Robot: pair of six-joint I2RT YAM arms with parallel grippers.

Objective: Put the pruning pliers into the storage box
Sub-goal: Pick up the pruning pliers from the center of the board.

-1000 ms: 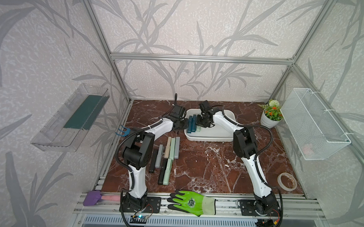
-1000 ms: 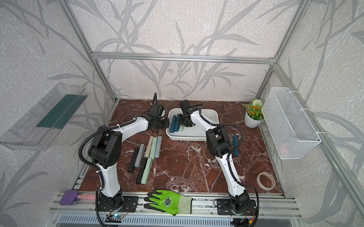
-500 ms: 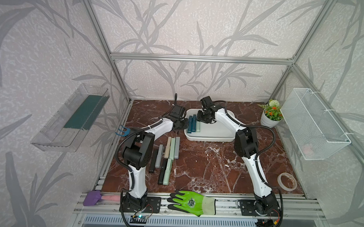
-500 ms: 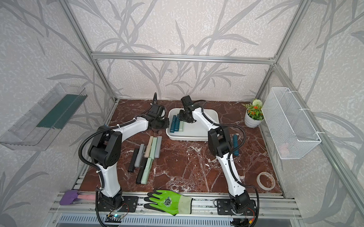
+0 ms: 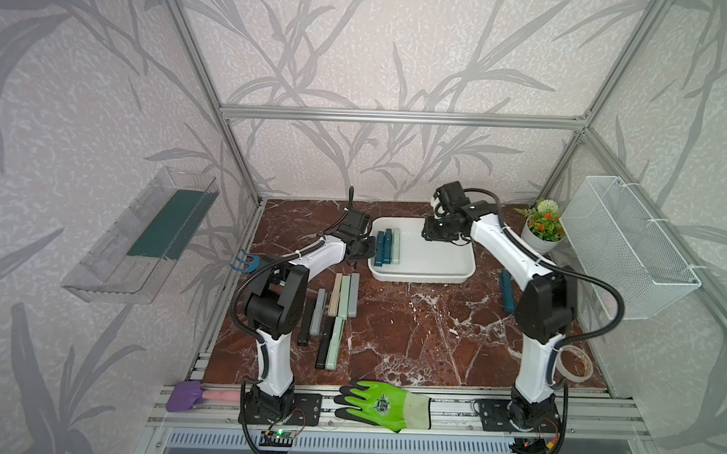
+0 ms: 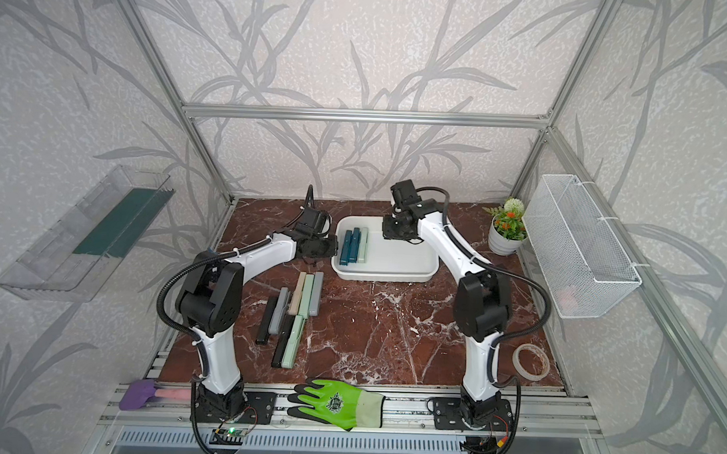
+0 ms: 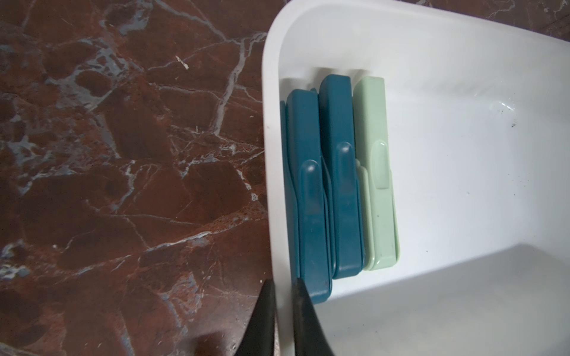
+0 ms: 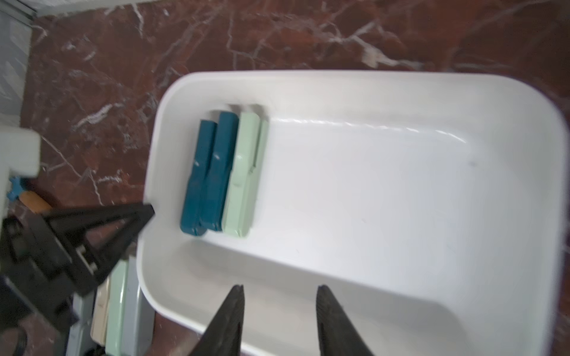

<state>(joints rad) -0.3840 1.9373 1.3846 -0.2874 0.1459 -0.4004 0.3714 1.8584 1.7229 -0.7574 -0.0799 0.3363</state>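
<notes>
Rim grip: left gripper (image 7: 285,296) clamped on shallow white plastic storage box (image 7: 308,18)

Its black jaws grip the box's side wall, one finger each side. The right gripper (image 8: 279,296) hangs over the box, part-open and empty. Inside, against the pinched wall, lie two dark teal bar-shaped pruning pliers (image 7: 308,215) and a pale green pair (image 7: 376,185). Outside the box, more pliers (image 5: 344,296) lie on the red marble tabletop (image 5: 412,333).

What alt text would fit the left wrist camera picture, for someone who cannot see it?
Three pruning pliers, two dark teal and one pale green, lie side by side along a wall of the white storage box. The left tool pinches that wall's rim; the box sits on a reddish marble table.
</notes>
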